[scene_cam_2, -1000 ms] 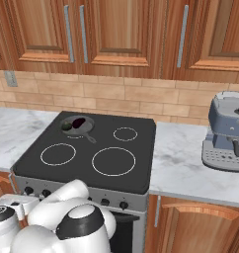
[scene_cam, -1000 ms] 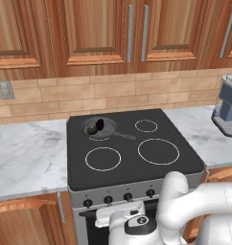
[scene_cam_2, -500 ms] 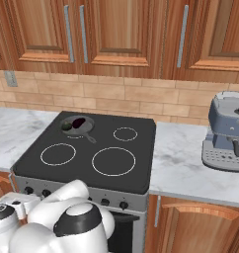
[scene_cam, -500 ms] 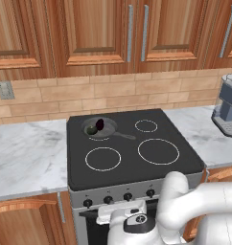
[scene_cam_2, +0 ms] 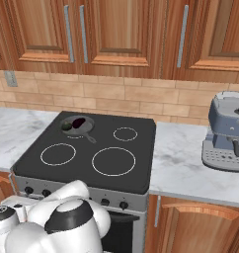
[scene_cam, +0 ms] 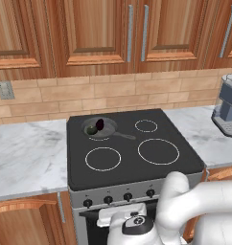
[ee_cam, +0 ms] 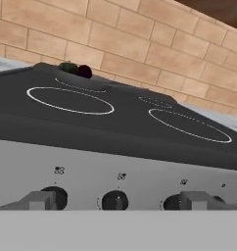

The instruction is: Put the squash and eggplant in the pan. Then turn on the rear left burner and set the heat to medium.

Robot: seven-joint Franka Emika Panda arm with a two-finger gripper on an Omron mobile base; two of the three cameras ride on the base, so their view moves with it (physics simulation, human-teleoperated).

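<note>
1. Your gripper (ee_cam: pixel 115 201) is down low in front of the stove, facing the control panel. In the hand view its two finger tips (ee_cam: pixel 36 201) sit far apart at the bottom edge, so the jaws are spread wide with nothing pinched between them.

2. Right between those tips you've got a dark round knob (ee_cam: pixel 115 200), with another knob (ee_cam: pixel 55 197) just behind the left tip. The tips look close to the panel, but I can't tell if they touch it.

3. The pan (scene_cam: pixel 99 128) sits at the back left of the black cooktop (scene_cam: pixel 132 165), on top of the rear left burner (scene_cam: pixel 100 138), whose white ring only peeks out at the pan's front edge. The handle points toward the middle of the glass.

4. Both veggies are already in the pan: the squash (scene_cam: pixel 91 129) on the left and the eggplant (scene_cam: pixel 100 124) just beside it on the right, close enough that they look like they're touching.

5. So relative to your jaws, the pan and its contents are well apart, up and at the far end of the cooktop. From the hand view you see them as a green blob and a dark blob at the top left, beyond the front left ring (ee_cam: pixel 70 100).

6. From the right base view the pan shows at the back left corner too, and a grey coffee machine (scene_cam_2: pixel 226 132) stands on the marble counter (scene_cam_2: pixel 190 168) to the right of the stove.
</note>
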